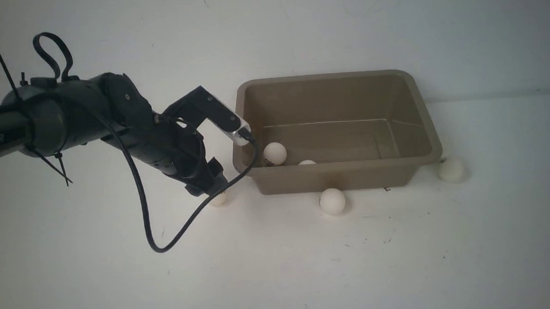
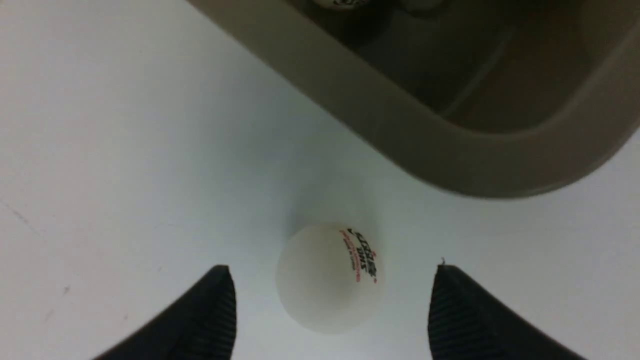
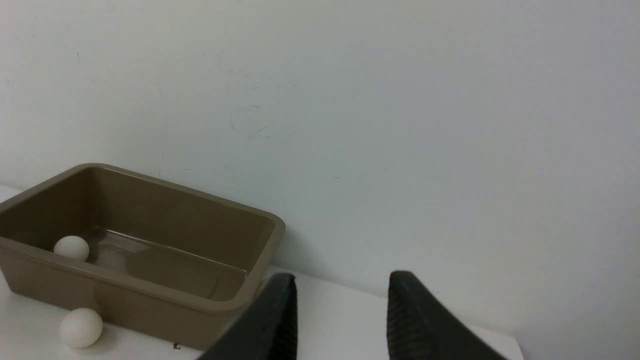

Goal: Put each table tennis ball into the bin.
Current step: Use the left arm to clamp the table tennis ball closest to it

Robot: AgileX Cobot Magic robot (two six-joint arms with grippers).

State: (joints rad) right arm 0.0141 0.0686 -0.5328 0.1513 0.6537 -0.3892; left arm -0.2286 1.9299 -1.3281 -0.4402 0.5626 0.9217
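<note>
The taupe bin (image 1: pixel 341 166) stands at the back of the white table, with two table tennis balls (image 1: pixel 275 153) (image 1: pixel 307 162) inside near its front left corner. Three more balls lie on the table. One is before the bin's front wall (image 1: pixel 332 201), one off its right corner (image 1: pixel 452 169), and one by its left corner (image 1: pixel 219 198). My left gripper (image 1: pixel 211 188) is low over that last ball. In the left wrist view this logo-printed ball (image 2: pixel 327 277) lies between the open fingers (image 2: pixel 210 315), touching neither. My right gripper (image 3: pixel 342 275) is open and empty, off the bin's right end.
A white wall rises directly behind the bin (image 3: pixel 125 285). A black cable (image 1: pixel 147 227) loops down from my left wrist to the table in front of the arm. The right arm does not show in the front view.
</note>
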